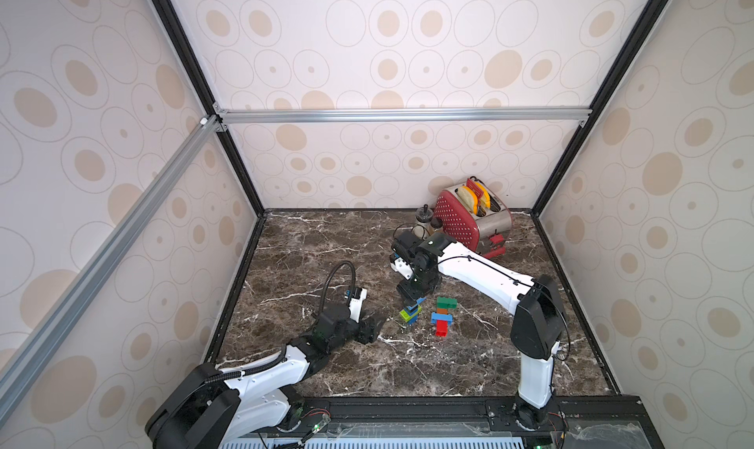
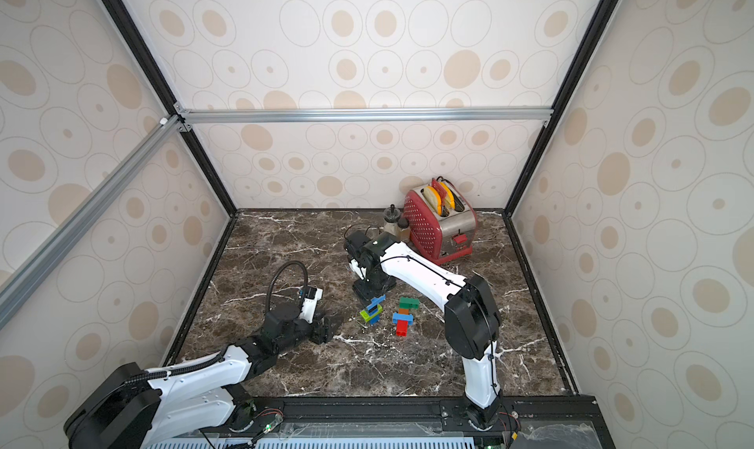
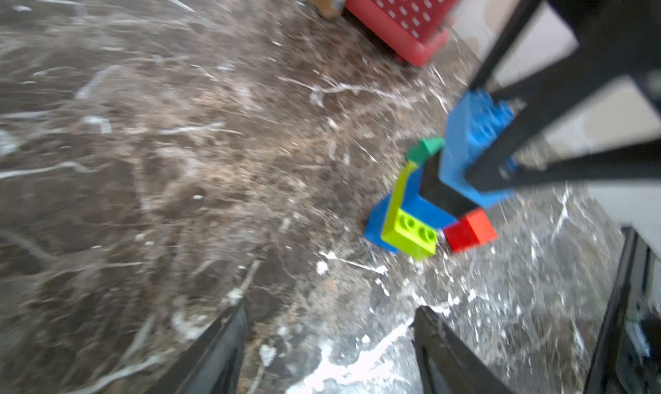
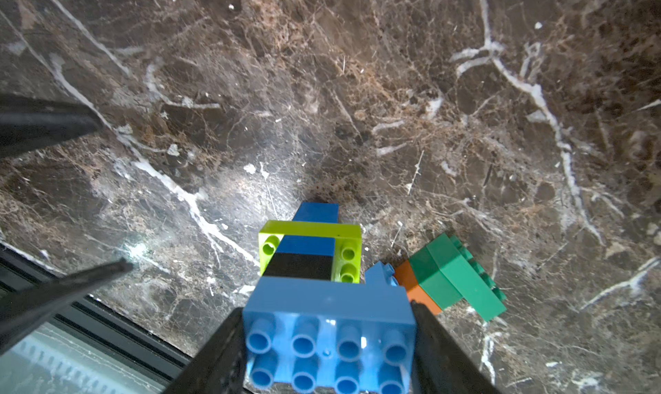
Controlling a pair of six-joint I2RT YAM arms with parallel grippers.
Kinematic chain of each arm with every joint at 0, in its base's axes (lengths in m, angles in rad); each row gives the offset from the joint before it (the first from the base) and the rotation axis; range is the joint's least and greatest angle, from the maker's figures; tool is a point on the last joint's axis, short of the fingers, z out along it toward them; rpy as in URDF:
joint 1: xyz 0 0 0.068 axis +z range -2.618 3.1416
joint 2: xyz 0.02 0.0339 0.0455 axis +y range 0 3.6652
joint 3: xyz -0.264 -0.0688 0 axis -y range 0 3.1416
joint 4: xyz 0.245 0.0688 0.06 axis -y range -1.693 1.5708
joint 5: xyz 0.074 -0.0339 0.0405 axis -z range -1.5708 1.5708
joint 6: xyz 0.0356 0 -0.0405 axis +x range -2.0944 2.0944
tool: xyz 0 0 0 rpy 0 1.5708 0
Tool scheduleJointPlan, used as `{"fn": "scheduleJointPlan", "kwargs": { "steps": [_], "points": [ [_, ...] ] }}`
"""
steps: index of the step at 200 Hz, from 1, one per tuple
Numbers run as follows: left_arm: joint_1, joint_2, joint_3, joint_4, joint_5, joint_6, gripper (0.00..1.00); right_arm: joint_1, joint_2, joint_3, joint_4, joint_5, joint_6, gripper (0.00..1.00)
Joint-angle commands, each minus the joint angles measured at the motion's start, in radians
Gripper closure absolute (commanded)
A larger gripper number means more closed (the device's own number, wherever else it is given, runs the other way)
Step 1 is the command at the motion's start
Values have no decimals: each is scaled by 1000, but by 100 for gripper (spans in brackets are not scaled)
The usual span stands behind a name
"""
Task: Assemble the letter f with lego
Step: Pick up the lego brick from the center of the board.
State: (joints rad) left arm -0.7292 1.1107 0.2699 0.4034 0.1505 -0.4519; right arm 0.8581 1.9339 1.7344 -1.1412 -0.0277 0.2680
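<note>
I see my right gripper [image 4: 326, 353] clamped on the blue eight-stud brick [image 4: 329, 338] topping a small stack with a lime green brick [image 4: 310, 230], mid marble tabletop [image 1: 326, 255]. Just beside it lies a joined row from dark green brick [image 1: 446, 303] to red brick [image 1: 441, 328]. Left gripper [image 3: 329, 324] has jaws apart, empty, near the stack

No legible text or markings

Twin high overviews; close wrist views onto shared bricks [image 4: 329, 338]
</note>
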Motion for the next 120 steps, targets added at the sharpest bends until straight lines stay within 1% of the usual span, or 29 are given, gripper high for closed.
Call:
{"fn": "scheduleJointPlan", "kwargs": {
  "steps": [1,26,53,99,120],
  "points": [
    [-57,0,41,27,-51,128,23,-14,14,65,-83,-3,-19,51],
    [-71,-7,40,51,-63,159,23,-21,5,112,-127,-15,-27,51],
    [-90,-8,25,147,-76,182,23,-22,-18,124,-138,-37,-29,51],
    [-151,25,54,223,-117,316,23,-25,-45,167,-158,-118,-25,50],
    [-172,48,61,258,-100,365,23,-29,-53,197,-182,-141,-26,50]
  ]
}}
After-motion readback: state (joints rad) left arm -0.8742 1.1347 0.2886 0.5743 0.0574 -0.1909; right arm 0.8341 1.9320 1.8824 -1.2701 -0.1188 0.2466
